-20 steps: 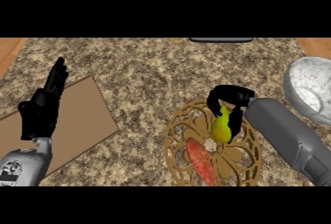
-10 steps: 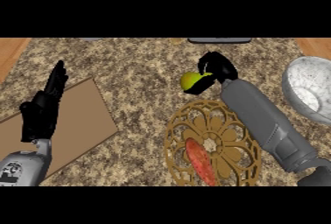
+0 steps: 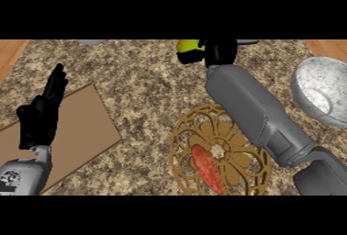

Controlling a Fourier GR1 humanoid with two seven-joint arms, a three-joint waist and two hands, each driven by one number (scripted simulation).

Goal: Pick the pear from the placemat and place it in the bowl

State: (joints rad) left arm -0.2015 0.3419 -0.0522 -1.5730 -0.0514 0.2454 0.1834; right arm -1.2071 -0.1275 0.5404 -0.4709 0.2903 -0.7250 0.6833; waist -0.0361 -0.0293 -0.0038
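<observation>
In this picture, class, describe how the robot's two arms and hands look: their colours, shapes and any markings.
Both forearms are grey and smooth: the right forearm is a thick rounded tube with a seam near the elbow. The left forearm shows only its lower end, light grey with small dark markings too small to read. The left hand and the right hand are black, with slim fingers. No cables or sleeves show.

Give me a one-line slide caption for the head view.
Right hand holds the pear high above the counter, away from the bowl; left hand rests open at the left.
</observation>
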